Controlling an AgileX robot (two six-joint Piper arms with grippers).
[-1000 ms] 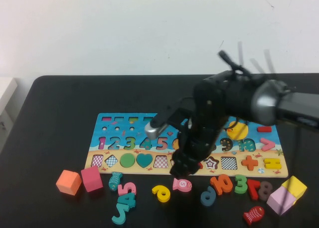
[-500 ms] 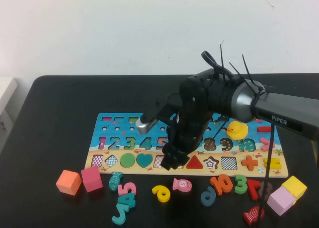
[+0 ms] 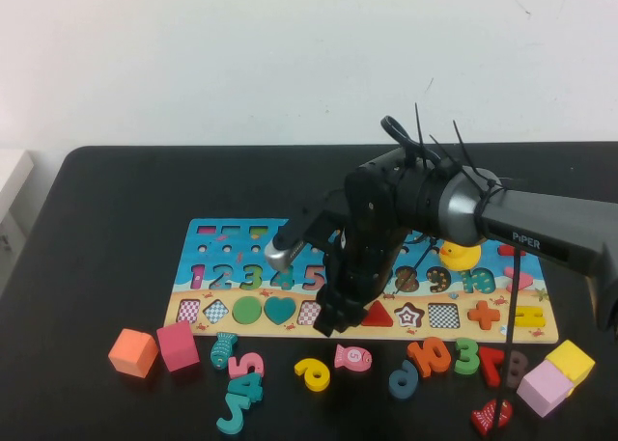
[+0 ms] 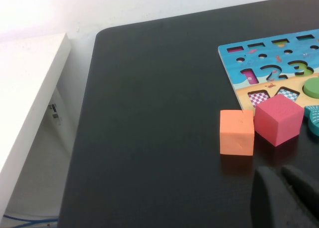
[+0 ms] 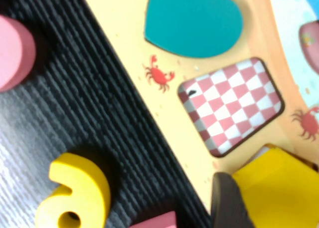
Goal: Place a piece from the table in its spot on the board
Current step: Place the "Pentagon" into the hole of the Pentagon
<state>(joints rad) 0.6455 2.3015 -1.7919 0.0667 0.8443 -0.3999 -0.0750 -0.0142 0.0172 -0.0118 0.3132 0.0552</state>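
Over the board's bottom row: right gripper [image 3: 340, 317] pinches a yellow flat wooden piece [image 5: 276, 188] just beside the empty checkered recess [image 5: 231, 107].
Piece hangs over the blue-and-sand wooden puzzle board [image 3: 222, 289], next to the pink checkered recess. Risk: piece's outline is hidden, so it may not match this recess; a skewed release would leave it riding the rim. Left gripper [image 4: 286, 198] sits parked near the orange cube [image 4: 237, 132]; fingers' state: closed.

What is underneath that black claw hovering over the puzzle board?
In the right gripper, a yellow piece hangs just above the colourful puzzle board, beside an empty checkered slot. What is beneath that piece is covered. The left gripper is over bare table.
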